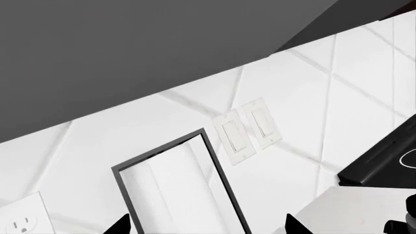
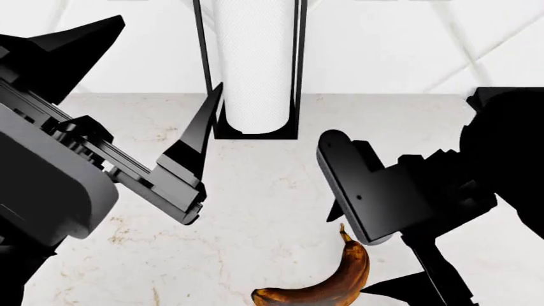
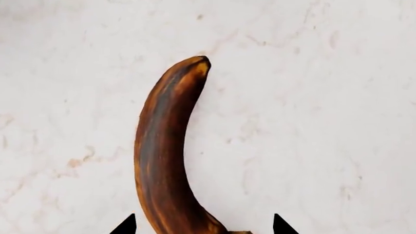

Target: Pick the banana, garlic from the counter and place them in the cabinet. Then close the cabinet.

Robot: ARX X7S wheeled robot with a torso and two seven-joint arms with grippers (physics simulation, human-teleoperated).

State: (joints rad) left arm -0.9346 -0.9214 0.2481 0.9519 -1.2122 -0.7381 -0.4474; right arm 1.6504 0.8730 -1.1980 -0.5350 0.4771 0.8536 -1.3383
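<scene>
The banana [image 3: 165, 151] lies on the surface [image 3: 312, 122], its lower end cut off between the open, empty right hand's [image 3: 202, 225] tips. The left hand [image 1: 206, 225] is open, empty; garlic unseen.

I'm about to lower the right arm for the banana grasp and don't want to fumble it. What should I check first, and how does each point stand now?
1. Banana lying free on the counter: ok, nothing touches it.
2. Right pincer open: ok, both tips show apart in the right wrist view.
3. Banana between the tips: ok, its lower end sits between them.
4. Right pincer down at the banana: not ok, it looks to be above it.
5. Left pincer out of the way: ok, it is up by the paper-towel roll, apart from the banana.
6. Garlic and cabinet located: cannot tell, neither is in view.
</scene>
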